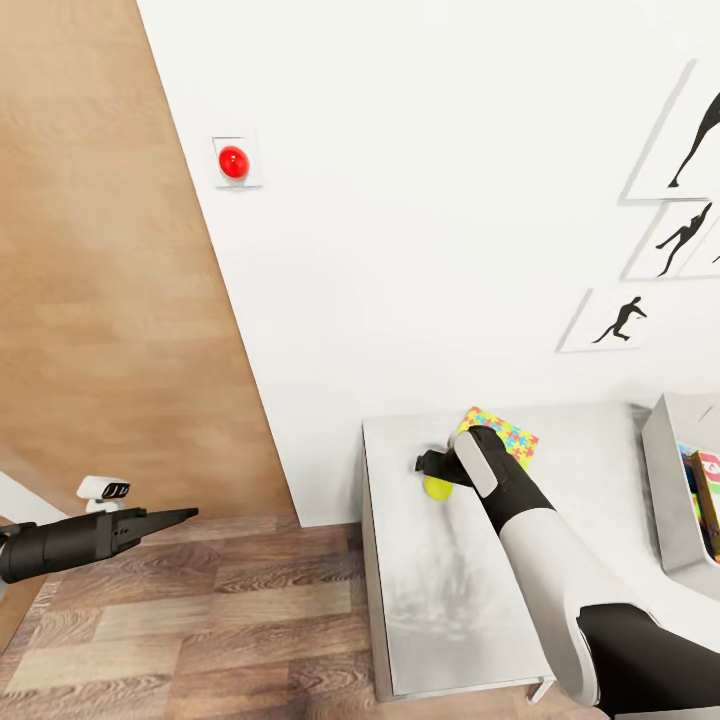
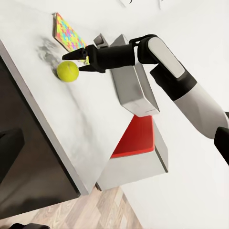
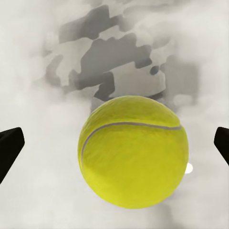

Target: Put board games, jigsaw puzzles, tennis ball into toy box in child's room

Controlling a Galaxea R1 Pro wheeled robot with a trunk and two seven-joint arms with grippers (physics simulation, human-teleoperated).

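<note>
Your right gripper [image 2: 76, 59] is positioned at the tennis ball [image 3: 133, 151], which rests on the table [image 1: 450, 600] near its far left corner, just beside a jigsaw puzzle box [image 1: 505, 437]. In the right wrist view the ball lies directly ahead, centred between the two fingertips [image 3: 9, 150], which stand wide apart on either side with clear gaps: the jaws are open and do not touch the ball. A ball has no long axis, so no wrist rotation is required; judged from these views, the closing move depends only on keeping the ball centred and the tips low enough to pass its widest part.

Your left gripper [image 1: 160, 520] hangs over the wood floor, well apart from the table, with its jaws wide open; the right arm is the nearer one.

The toy box [image 1: 672, 470] stands at the table's right side and is cut off by the head view's edge. From the head view the right forearm covers part of the ball. The second puzzle cannot be made out.
</note>
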